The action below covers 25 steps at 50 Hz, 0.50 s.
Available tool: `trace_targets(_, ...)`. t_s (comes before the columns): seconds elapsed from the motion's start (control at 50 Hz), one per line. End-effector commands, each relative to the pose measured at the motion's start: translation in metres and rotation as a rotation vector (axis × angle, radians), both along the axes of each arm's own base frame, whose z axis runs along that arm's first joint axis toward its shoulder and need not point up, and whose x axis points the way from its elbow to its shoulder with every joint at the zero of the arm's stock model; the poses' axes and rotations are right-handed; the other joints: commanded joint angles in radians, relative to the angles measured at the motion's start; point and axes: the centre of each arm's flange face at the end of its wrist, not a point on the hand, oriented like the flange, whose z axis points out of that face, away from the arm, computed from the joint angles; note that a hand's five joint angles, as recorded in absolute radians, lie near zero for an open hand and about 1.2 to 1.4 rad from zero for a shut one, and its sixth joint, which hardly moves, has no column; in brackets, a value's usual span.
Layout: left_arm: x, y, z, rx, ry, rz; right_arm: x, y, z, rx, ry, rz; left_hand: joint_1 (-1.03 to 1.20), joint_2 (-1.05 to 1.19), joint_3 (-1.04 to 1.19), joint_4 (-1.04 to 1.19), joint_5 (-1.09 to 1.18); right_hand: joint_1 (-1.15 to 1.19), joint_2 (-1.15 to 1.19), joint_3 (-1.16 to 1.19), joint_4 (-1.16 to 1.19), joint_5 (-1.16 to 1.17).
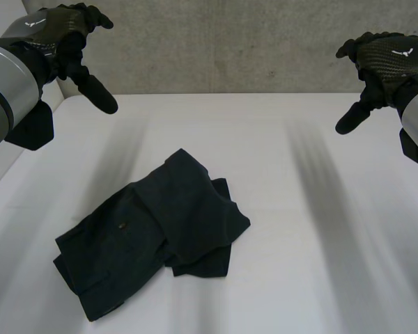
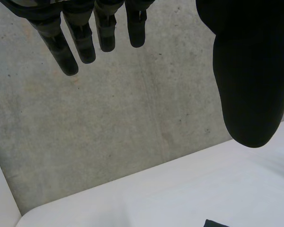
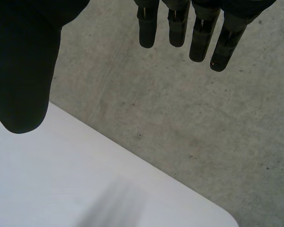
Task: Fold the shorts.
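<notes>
The dark shorts lay on the white table, on the left arm's half and toward the near edge, well apart from both hands. They were partly doubled over: one portion was folded across the rest, leaving a rumpled overlap on the side toward the right arm, while the flatter part spread out toward the left arm and carried a small pale dot, perhaps a button, though it was too small to tell. In the head view the left hand was raised above the far left corner of the table and the right hand above the far right, both in front of a grey concrete wall. The left wrist view added the detail of that hand: its fingers were straight and spread from the thumb, holding nothing, and a dark sliver sat on the table below them, apparently a tip of the shorts. The right wrist view showed the same of the right hand, its fingers extended, its thumb set well aside, grasping nothing, above bare tabletop and wall.
</notes>
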Motion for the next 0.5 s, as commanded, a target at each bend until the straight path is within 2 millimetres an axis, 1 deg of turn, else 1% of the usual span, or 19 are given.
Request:
trace_targets(0.02,-0.001,0.000,-0.004,0.007,-0.013,-0.004,0.003,0.001,-0.004,0.007,0.007,0.020,-0.020,-0.025,-0.035,-0.027,-0.030,-0.033,-0.049,-0.039,-0.061,-0.070)
trace_targets(0.08,-0.002,-0.001,-0.012,0.022,-0.050,-0.010,0.007,0.003,-0.006,0.007,0.018,0.057,-0.020,-0.025,-0.035,-0.027,-0.030,-0.033,-0.049,-0.039,-0.061,-0.070)
trace_targets(0.16,-0.006,-0.005,-0.032,0.023,-0.211,-0.029,0.021,0.006,-0.025,0.036,0.128,0.198,-0.008,-0.014,-0.024,-0.015,-0.019,-0.033,-0.049,-0.039,-0.061,-0.070)
trace_targets(0.18,-0.007,-0.010,-0.047,0.041,-0.308,-0.039,0.026,0.008,-0.037,0.046,0.189,0.257,-0.005,-0.011,-0.021,-0.012,-0.016,-0.033,-0.049,-0.039,-0.061,-0.070)
trace_targets(0.22,-0.009,-0.012,-0.063,0.064,-0.403,-0.055,0.030,0.013,-0.048,0.072,0.241,0.320,0.000,-0.005,-0.015,-0.006,-0.010,-0.033,-0.049,-0.039,-0.061,-0.070)
trace_targets(0.24,-0.012,-0.011,-0.078,0.082,-0.480,-0.082,0.032,0.019,-0.056,0.097,0.271,0.361,0.024,0.019,0.008,0.017,0.013,-0.033,-0.049,-0.039,-0.061,-0.070)
trace_targets(0.28,-0.014,-0.009,-0.092,0.102,-0.529,-0.106,0.035,0.026,-0.062,0.124,0.290,0.400,0.033,0.028,0.017,0.026,0.022,-0.033,-0.049,-0.039,-0.061,-0.070)
trace_targets(0.32,-0.018,-0.003,-0.108,0.128,-0.547,-0.131,0.037,0.031,-0.070,0.155,0.304,0.422,0.044,0.039,0.029,0.038,0.034,-0.033,-0.049,-0.039,-0.061,-0.070)
trace_targets(0.36,-0.020,-0.001,-0.117,0.135,-0.543,-0.138,0.037,0.032,-0.078,0.181,0.307,0.431,0.053,0.048,0.038,0.047,0.043,-0.033,-0.049,-0.039,-0.061,-0.070)
trace_targets(0.38,-0.021,0.000,-0.130,0.141,-0.537,-0.147,0.037,0.033,-0.088,0.214,0.311,0.438,0.065,0.060,0.050,0.058,0.055,-0.033,-0.049,-0.039,-0.061,-0.070)
trace_targets(0.44,-0.025,0.001,-0.149,0.140,-0.523,-0.153,0.036,0.036,-0.102,0.254,0.323,0.448,0.115,0.110,0.099,0.108,0.104,-0.033,-0.049,-0.039,-0.061,-0.070)
trace_targets(0.46,-0.029,0.001,-0.161,0.132,-0.517,-0.162,0.035,0.037,-0.110,0.270,0.327,0.450,0.144,0.139,0.129,0.137,0.134,-0.033,-0.049,-0.039,-0.061,-0.070)
trace_targets(0.5,-0.032,0.001,-0.173,0.125,-0.521,-0.170,0.034,0.039,-0.117,0.279,0.329,0.452,0.165,0.160,0.149,0.158,0.154,-0.033,-0.049,-0.039,-0.061,-0.070)
